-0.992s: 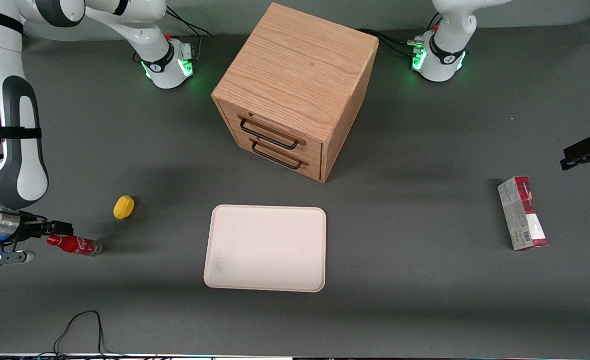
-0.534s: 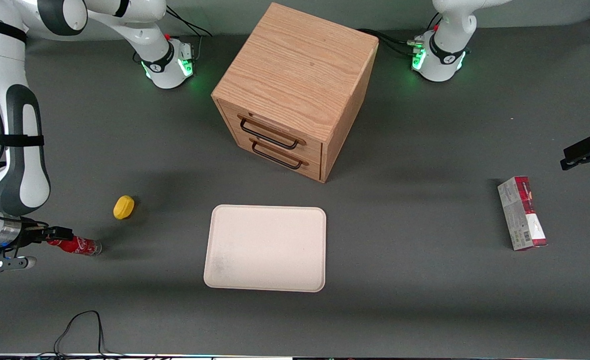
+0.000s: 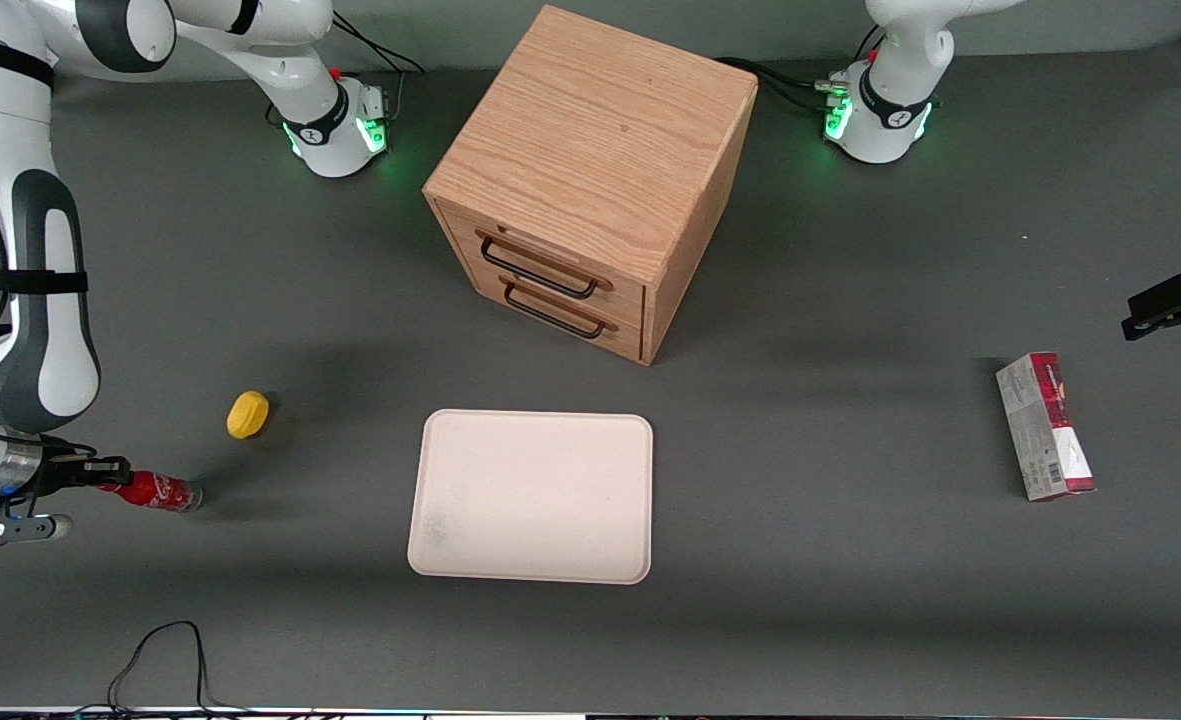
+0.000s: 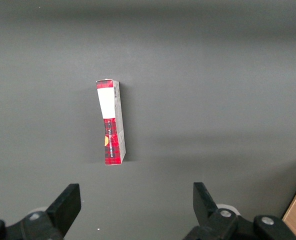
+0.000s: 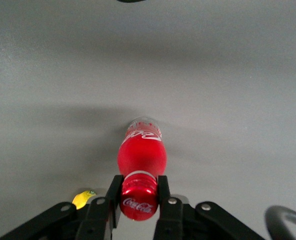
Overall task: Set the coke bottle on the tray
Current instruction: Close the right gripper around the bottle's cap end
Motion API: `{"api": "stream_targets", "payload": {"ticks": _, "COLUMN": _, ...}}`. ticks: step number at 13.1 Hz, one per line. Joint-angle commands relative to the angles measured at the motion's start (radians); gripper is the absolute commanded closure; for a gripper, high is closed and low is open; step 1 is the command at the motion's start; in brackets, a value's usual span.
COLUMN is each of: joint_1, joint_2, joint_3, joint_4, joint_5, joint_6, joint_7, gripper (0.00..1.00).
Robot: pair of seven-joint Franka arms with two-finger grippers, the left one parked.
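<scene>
Gripping the coke bottle (image 5: 141, 159) by its cap, hand (image 5: 139, 196) low at the working arm's end, tray (image 3: 533, 495) well apart.

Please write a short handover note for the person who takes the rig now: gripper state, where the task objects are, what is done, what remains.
Gripper: low at the working arm's end of the table, fingers shut on the cap end of the coke bottle.
Coke bottle: standing upright on the table, beside the yellow object.
Tray: in front of the drawer cabinet, nothing on it.
Done: bottle gripped.
Left: lift it, carry it to the tray, set it down, release.
</scene>
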Motion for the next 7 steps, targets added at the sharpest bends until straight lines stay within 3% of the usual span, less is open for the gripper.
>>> {"api": "stream_targets", "payload": {"ticks": 1, "joint_1": 0.003, "joint_2": 0.003, "joint_3": -0.005, "joint_4": 0.025, "joint_5": 0.018, "joint_6": -0.015, "joint_7": -0.022, "gripper": 1.0}}
{"api": "stream_targets", "payload": {"ticks": 7, "joint_1": 0.039, "joint_2": -0.237, "joint_3": 0.032, "joint_4": 0.018, "joint_5": 0.018, "joint_6": -0.341, "joint_7": 0.056, "gripper": 1.0}}
